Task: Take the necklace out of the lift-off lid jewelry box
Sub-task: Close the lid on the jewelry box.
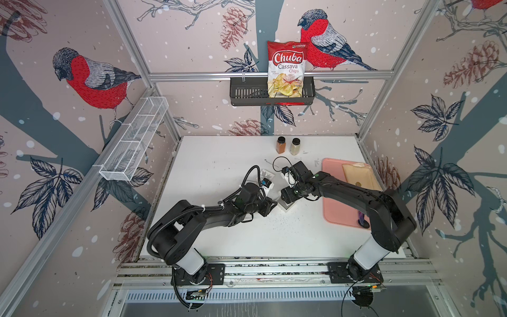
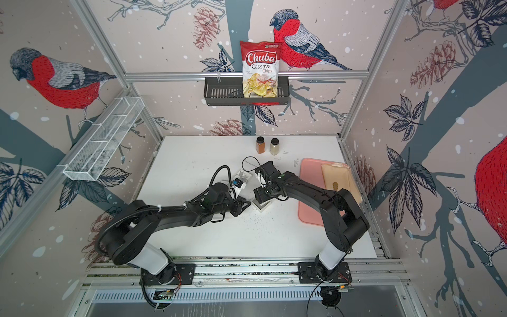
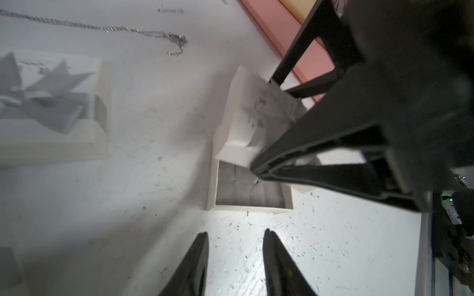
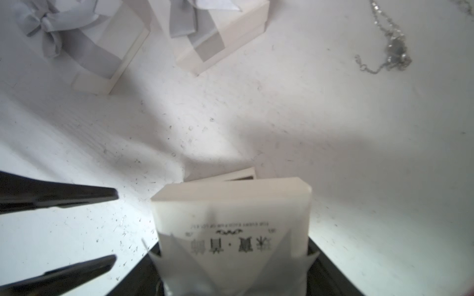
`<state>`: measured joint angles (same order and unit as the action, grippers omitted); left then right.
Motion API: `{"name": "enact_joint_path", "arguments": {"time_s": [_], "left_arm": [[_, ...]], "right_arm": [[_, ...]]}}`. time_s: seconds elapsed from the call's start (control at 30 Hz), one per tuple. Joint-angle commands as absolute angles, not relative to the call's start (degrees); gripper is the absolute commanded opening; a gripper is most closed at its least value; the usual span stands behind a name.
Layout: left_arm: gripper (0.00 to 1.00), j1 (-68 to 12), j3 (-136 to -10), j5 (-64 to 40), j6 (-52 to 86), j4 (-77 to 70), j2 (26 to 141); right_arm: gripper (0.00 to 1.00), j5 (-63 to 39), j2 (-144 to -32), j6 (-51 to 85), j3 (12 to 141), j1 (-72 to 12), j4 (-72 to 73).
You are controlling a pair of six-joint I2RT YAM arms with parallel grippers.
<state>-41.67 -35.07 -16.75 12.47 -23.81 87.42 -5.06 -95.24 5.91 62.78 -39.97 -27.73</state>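
The jewelry box base (image 3: 248, 189) stands open on the white table, with grey lining showing inside. My right gripper (image 4: 233, 253) is shut on its white printed lid (image 4: 230, 205), which it holds tilted just above the base (image 4: 230, 176). In the left wrist view the lid (image 3: 256, 115) sits between the right gripper's black fingers (image 3: 320, 143). My left gripper (image 3: 236, 232) is open and empty, a short way from the base's near wall. It also shows in the right wrist view (image 4: 114, 228). The silver necklace (image 4: 395, 48) lies on the bare table beyond the box, its chain (image 3: 128, 29) stretched out.
Two more white boxes with grey ribbons (image 4: 84, 43) (image 4: 218, 33) stand close by. A pink tray (image 1: 332, 197) with a tan pouch (image 1: 356, 175) lies to the right. Two spice jars (image 1: 281, 145) (image 1: 295, 146) stand at the back. A chips bag (image 1: 286, 68) sits in a wall basket.
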Motion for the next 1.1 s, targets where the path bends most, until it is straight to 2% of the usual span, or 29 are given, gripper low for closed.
{"name": "enact_joint_path", "arguments": {"time_s": [0.0, 0.37, 1.07], "left_arm": [[0.43, -40.75, -34.55, -12.14, 10.72, -18.62, 82.48], [0.47, -33.34, -28.34, -8.7, 11.59, -15.41, 71.56], [0.47, -33.05, -27.03, -11.95, 12.46, -19.47, 74.71]], "right_arm": [[0.74, -3.93, -95.6, 4.19, 63.17, -40.43, -28.93], [0.75, -2.0, -98.56, -0.04, 65.2, -42.66, -31.34], [0.76, -1.52, -99.32, -2.36, 65.9, -42.77, -31.36]]}}
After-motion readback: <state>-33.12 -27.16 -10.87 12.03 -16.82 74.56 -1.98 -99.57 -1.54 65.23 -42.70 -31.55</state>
